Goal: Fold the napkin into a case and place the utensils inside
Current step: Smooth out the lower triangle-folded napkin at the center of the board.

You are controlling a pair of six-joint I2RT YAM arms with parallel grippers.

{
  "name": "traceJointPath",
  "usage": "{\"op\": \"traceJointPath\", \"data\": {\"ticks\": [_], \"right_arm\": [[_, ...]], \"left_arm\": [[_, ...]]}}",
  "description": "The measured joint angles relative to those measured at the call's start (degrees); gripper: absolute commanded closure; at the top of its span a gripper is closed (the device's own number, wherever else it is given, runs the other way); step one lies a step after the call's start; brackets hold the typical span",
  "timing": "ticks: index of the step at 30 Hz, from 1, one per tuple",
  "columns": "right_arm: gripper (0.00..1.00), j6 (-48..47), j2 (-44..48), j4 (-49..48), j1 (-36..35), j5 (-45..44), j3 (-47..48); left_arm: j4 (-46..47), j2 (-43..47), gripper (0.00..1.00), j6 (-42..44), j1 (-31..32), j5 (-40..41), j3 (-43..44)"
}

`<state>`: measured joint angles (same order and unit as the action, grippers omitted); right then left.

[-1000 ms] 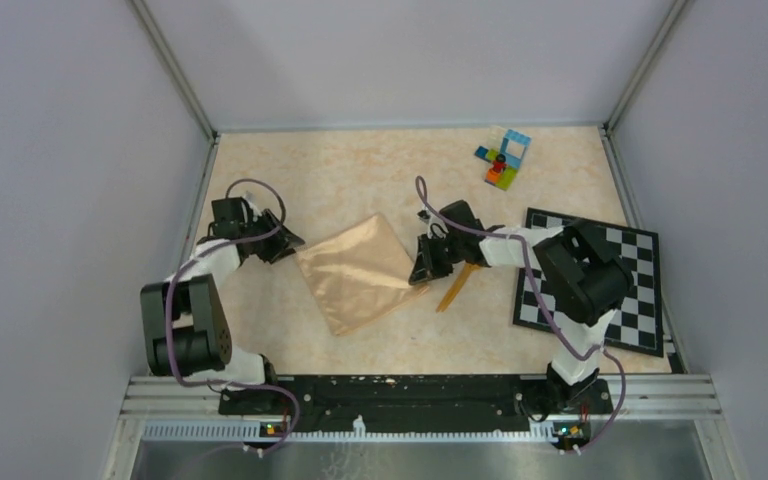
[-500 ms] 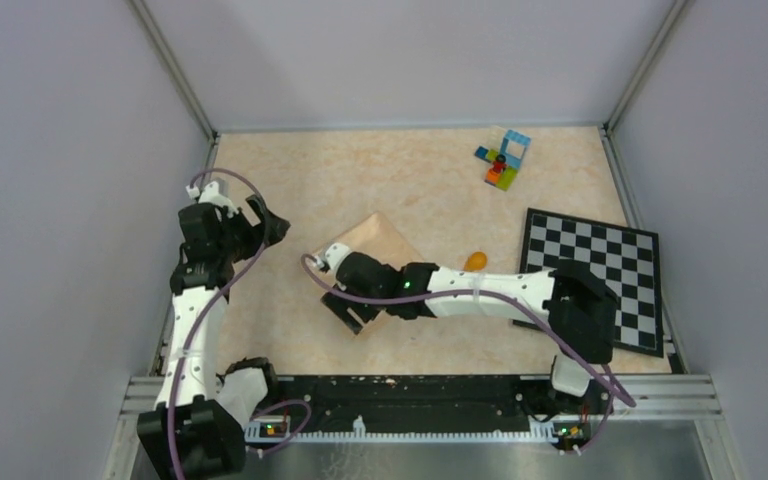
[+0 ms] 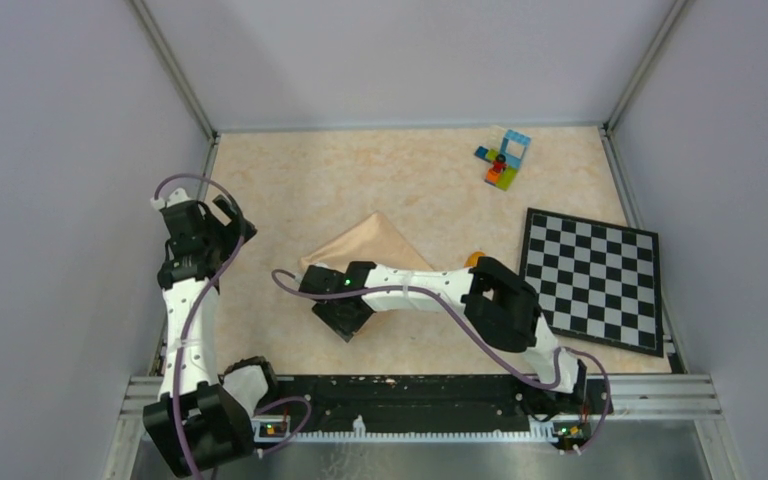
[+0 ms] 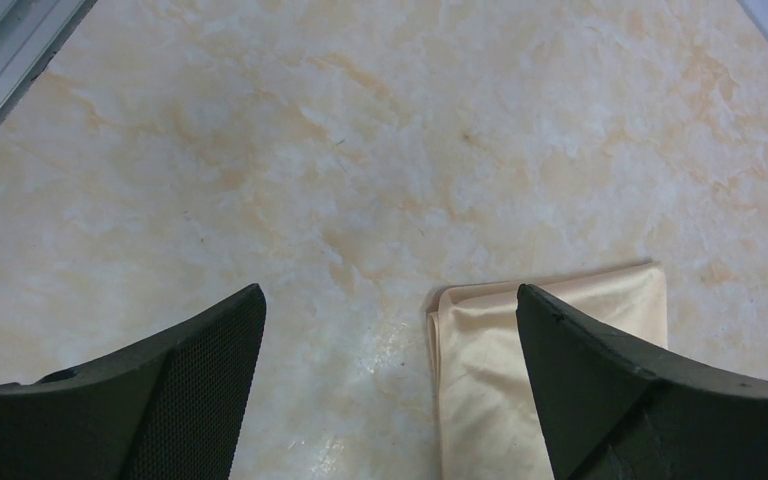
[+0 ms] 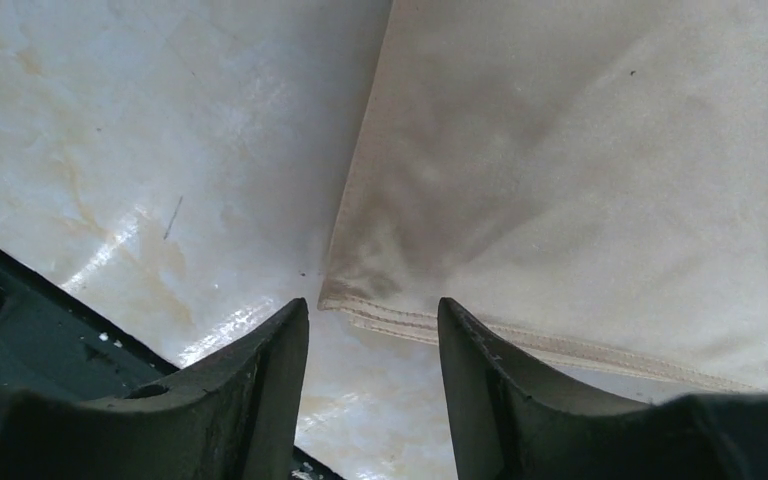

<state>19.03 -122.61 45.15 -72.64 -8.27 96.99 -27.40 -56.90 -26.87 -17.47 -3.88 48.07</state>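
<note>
While the right pincer point(image 5: 372, 305) is hanging parted and grasping nothing, the folded napkin point(image 5: 580, 180) is lying on the table point(image 5: 110, 120) with its stitched corner just ahead of the fingertips; the left pincer point(image 4: 390, 300) is gaping wide, the napkin's end lying just ahead, toward its right finger.

A robotics lab test cell: bare grey walls point(image 3: 50, 180), aluminium frame rails point(image 3: 172, 72), marble-patterned tabletop point(image 3: 360, 170).

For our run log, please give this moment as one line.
napkin: folded, flat on table | left claw: open, empty, clear of napkin | right claw: open, at napkin's near corner
</note>
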Motion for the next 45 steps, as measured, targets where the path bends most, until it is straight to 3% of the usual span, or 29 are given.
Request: {"op": "traceJointPath", "data": {"ticks": [10, 17, 23, 30, 32, 40, 45], "right_arm": [[0.49, 0.6, -7.2, 9.2, 0.0, 0.6, 11.5], [0.53, 0.5, -9.3, 10.7, 0.0, 1.0, 12.7], [0.7, 0.4, -10.0, 11.0, 0.0, 0.9, 13.4], [1.0, -0.1, -10.3, 10.6, -0.2, -1.8, 13.7], [1.0, -0.4, -10.2, 10.2, -0.3, -2.5, 13.5], [1.0, -2.5, -3.9, -0.3, -0.2, -2.3, 3.2], [1.0, -1.9, 4.3, -10.6, 1.7, 3.3, -8.3]], "left_arm": [[0.6, 0.0, 0.01, 0.5, -0.6, -1.4, 0.0], [0.9, 0.0, 0.01, 1.5, -0.6, -1.4, 0.0], [0.9, 0.0, 0.01, 1.6, -0.6, -1.4, -0.1], [2.1, 0.4, 0.01, 1.8, -0.7, -2.7, -2.3], [2.2, 0.3, 0.01, 2.0, -0.6, -3.2, -2.9], [2.5, -3.2, 0.01, 1.8, -0.7, -8.8, -4.2], [3.5, -7.3, 0.01, -0.5, -0.7, -15.6, -6.3]]}}
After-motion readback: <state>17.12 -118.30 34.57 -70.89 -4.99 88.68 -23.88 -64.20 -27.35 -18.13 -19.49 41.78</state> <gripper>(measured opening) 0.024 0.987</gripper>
